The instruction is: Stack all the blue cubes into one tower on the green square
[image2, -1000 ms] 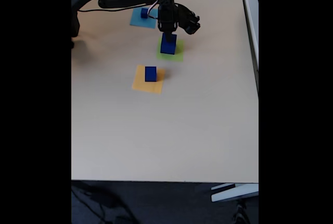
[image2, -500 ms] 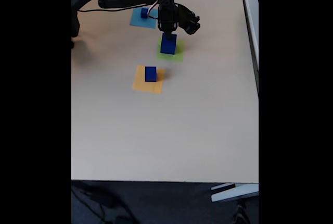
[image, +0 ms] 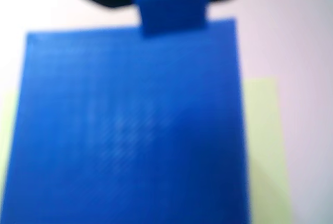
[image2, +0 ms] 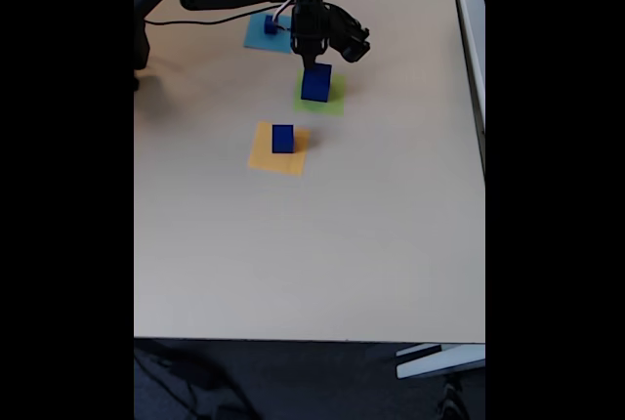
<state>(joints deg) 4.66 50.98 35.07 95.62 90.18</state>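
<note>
1. Directly below the gripper [image2: 311,57]: large matte blue cube [image2: 315,82], finely ribbed top, flat on the green square [image2: 335,105].
2. Between the fingers, in the wrist view: small blue cube [image: 170,2], pinched.
3. Farther off: mid-sized cube [image2: 282,138] on orange-yellow paper [image2: 264,154]; tiny cube [image2: 270,23] on light-blue paper [image2: 278,41].

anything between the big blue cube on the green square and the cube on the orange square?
No: bare beige table between the big blue cube and the orange-square cube, fixed view.

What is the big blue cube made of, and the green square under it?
The big blue cube looks like matte plastic, maybe 3D-printed: its top shows a fine woven-looking texture. The green square looks like thin, flat paper with no shine, though the blur leaves that unsure.
</note>
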